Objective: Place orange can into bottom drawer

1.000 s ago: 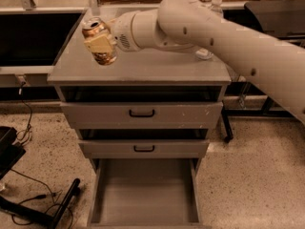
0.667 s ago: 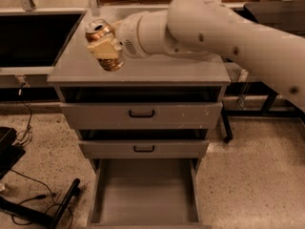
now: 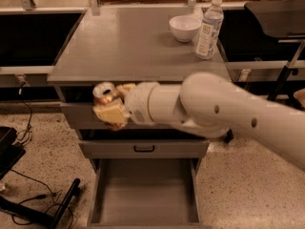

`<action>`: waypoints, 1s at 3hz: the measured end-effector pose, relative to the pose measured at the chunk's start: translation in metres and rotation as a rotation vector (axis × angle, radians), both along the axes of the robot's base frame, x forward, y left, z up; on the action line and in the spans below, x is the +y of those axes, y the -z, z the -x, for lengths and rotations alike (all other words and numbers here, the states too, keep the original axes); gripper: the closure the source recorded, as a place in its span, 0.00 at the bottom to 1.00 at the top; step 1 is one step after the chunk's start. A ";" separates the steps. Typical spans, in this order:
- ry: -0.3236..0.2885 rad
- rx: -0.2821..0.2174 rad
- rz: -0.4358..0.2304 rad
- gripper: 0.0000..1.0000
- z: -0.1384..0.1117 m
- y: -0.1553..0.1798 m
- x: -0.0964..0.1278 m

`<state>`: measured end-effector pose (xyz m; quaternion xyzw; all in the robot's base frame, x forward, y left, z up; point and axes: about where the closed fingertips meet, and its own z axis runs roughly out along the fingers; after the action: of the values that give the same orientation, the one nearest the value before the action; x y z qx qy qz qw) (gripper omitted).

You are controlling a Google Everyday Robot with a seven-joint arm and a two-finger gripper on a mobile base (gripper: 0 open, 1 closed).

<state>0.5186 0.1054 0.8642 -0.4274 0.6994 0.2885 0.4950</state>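
Observation:
My gripper [image 3: 112, 106] is shut on the orange can [image 3: 104, 93], whose silver top shows between the tan fingers [image 3: 110, 114]. It holds the can in the air in front of the cabinet's top drawer, left of centre. The bottom drawer [image 3: 145, 194] is pulled open below, a plain grey tray with nothing in it. The can is well above it and toward its left side. My white arm [image 3: 214, 111] crosses the cabinet front from the right.
The grey cabinet top [image 3: 128, 46] carries a white bowl [image 3: 185, 27] and a clear plastic bottle [image 3: 208, 28] at the back right. The middle drawer with a black handle [image 3: 144, 149] is closed. Cables and a black stand [image 3: 43, 209] lie on the floor at left.
My gripper has carried the orange can from above the cabinet top's left edge down and forward, to in front of the top drawer. The view now shows the whole cabinet top.

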 end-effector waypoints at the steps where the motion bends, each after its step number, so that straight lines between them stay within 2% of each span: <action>1: -0.002 0.035 -0.049 1.00 0.024 0.072 -0.013; 2: 0.046 -0.047 -0.061 1.00 0.025 0.108 -0.072; 3: 0.135 -0.130 -0.080 1.00 0.008 0.130 -0.154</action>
<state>0.5106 -0.0486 0.7340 -0.3772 0.6810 0.2539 0.5740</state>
